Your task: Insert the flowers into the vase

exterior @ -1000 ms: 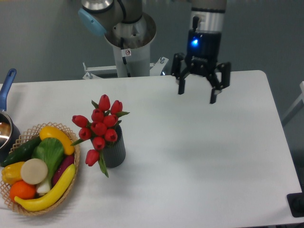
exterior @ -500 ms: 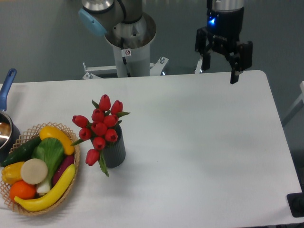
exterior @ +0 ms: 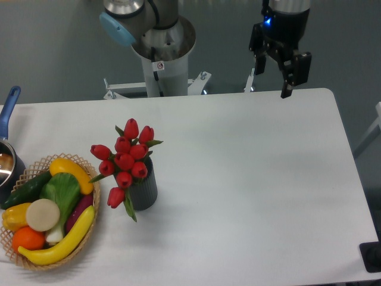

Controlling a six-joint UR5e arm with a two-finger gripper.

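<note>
The flowers (exterior: 126,159), a bunch of red tulip buds with green leaves, stand in the vase (exterior: 143,189), a short dark grey ribbed cylinder on the left half of the white table. The buds spread wider than the vase and one droops down its left side. My gripper (exterior: 269,82) hangs open and empty high above the table's far right edge, far from the vase, its fingers pointing down.
A woven basket (exterior: 89,229) of vegetables and fruit sits at the front left, close beside the vase. A pot with a blue handle (exterior: 8,107) stands at the left edge. The robot base (exterior: 161,47) is behind the table.
The gripper has risen and moved back and to the right, away from the table top, and has turned. The flowers and vase have not moved.
</note>
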